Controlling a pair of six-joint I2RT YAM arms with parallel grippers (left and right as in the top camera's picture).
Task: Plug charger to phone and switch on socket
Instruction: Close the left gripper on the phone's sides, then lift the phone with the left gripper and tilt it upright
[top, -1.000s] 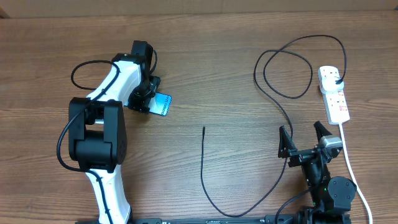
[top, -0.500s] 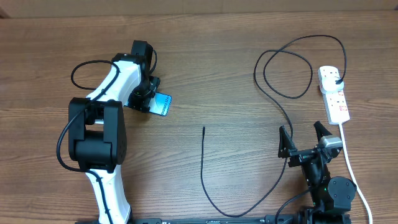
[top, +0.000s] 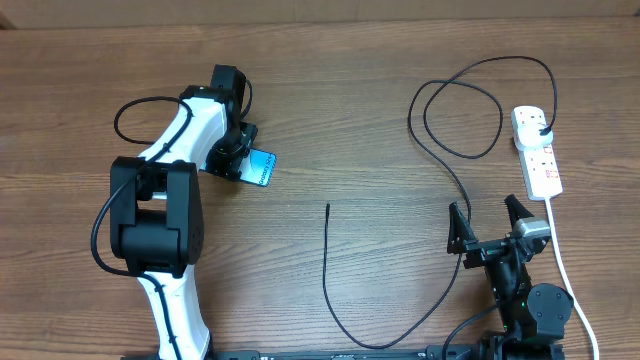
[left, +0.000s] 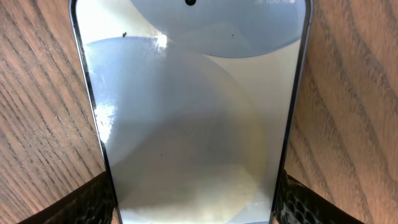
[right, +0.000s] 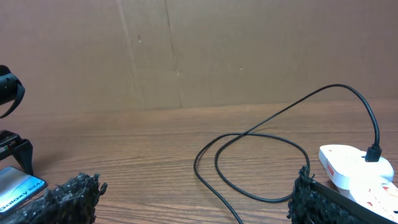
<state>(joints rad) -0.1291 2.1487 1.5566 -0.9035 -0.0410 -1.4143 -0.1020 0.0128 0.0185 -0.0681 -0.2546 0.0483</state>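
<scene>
Left fingers (left: 94, 200) sit tight against both long edges of the phone (left: 193, 124), one on each side, so I read them as closed on it at roughly its width. The phone lies flat on the surface (top: 380, 120), screen up and lit, and its right end pokes out from under the wrist in the overhead view. The left arm (top: 175, 135) reaches forward from its base and bends to its right, wrist low over the phone.

Right fingers (right: 74, 193) are spread wide with nothing between them. The right arm (top: 530, 300) is folded close to its base at the near edge, wrist level and facing the far side.

Against the overhead view a second ago, I see no shift in either arm, the phone or the charger (top: 325, 270).

The charger's free tip (top: 328, 206) lies on bare wood, apart from the phone. From there it runs toward the near edge, curves up just beside the right fingers, loops, and ends plugged into the socket (top: 537, 150) by the right edge. Open wood separates phone and tip.
</scene>
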